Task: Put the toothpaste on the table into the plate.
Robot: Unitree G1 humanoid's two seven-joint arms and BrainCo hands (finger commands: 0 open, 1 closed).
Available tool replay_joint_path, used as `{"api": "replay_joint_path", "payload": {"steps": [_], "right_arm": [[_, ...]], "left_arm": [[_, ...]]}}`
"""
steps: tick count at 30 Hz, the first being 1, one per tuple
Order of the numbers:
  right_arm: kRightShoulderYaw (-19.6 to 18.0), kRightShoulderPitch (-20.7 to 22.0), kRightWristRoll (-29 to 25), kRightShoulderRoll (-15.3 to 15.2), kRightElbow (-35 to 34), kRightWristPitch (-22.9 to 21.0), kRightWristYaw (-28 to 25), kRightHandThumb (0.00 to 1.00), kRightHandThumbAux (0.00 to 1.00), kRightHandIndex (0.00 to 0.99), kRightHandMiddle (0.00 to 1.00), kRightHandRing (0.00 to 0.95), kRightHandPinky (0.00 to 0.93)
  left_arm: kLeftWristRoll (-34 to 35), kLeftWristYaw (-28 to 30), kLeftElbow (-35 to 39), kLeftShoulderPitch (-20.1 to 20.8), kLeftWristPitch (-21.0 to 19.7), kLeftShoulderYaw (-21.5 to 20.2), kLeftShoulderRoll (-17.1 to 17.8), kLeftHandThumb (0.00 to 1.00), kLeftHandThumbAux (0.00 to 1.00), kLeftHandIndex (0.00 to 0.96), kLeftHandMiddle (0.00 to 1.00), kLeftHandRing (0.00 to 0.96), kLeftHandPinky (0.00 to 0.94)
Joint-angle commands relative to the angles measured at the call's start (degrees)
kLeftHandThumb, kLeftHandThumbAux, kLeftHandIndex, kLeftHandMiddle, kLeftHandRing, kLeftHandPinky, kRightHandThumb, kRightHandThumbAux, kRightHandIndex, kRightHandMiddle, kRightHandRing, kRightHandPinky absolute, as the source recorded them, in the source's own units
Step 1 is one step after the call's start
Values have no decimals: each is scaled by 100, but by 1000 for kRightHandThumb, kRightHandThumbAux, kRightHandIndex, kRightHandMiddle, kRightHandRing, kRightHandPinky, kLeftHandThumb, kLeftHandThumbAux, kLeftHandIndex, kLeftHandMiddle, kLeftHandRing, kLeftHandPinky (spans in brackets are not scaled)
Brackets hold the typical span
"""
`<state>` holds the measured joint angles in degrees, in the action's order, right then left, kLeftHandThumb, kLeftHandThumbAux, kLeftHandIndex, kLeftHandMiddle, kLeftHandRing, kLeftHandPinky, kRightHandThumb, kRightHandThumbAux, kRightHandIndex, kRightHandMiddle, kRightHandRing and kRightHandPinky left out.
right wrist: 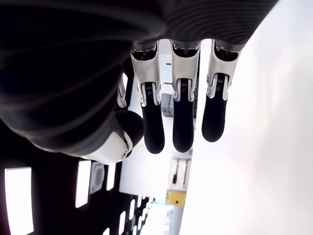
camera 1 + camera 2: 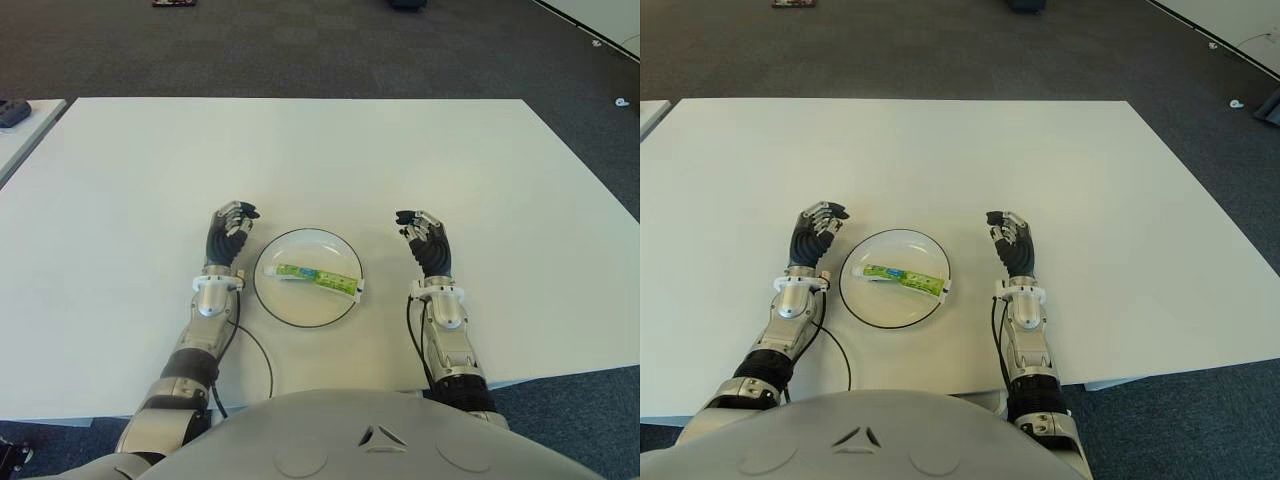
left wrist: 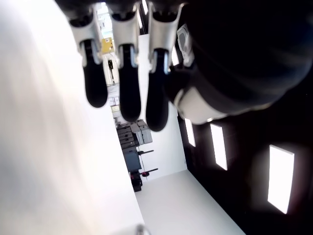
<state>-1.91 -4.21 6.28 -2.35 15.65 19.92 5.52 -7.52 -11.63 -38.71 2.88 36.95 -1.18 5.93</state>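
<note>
A green toothpaste tube (image 2: 317,278) lies inside the white plate (image 2: 290,306), its flat end at the plate's right rim. The plate stands near the front of the white table (image 2: 300,160). My left hand (image 2: 231,228) shows just left of the plate, fingers relaxed and holding nothing. To the plate's right is my right hand (image 2: 424,238), also relaxed and empty. In both wrist views the fingers (image 3: 122,83) (image 1: 178,122) hang loosely with nothing between them.
A black cable (image 2: 262,355) curves over the table by my left forearm. Another white table's corner with a dark object (image 2: 12,113) shows at the far left. Dark carpet surrounds the table.
</note>
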Motion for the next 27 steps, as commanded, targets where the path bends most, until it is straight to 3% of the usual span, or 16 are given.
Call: {"api": "replay_joint_path", "payload": {"steps": [1, 14, 27], "right_arm": [[-33, 105, -101, -2, 103, 14, -39, 701, 728, 431, 368, 342, 378], [-13, 173, -5, 5, 13, -222, 11, 703, 730, 424, 356, 345, 386], [-60, 317, -257, 19, 265, -910, -287, 701, 734, 415, 350, 349, 381]], "left_arm": [[46, -30, -161, -40, 4, -38, -122, 694, 723, 423, 492, 486, 472], [80, -23, -226, 51, 24, -170, -82, 696, 721, 425, 509, 510, 485], [1, -60, -189, 30, -4, -254, -37, 696, 721, 425, 497, 497, 478]]}}
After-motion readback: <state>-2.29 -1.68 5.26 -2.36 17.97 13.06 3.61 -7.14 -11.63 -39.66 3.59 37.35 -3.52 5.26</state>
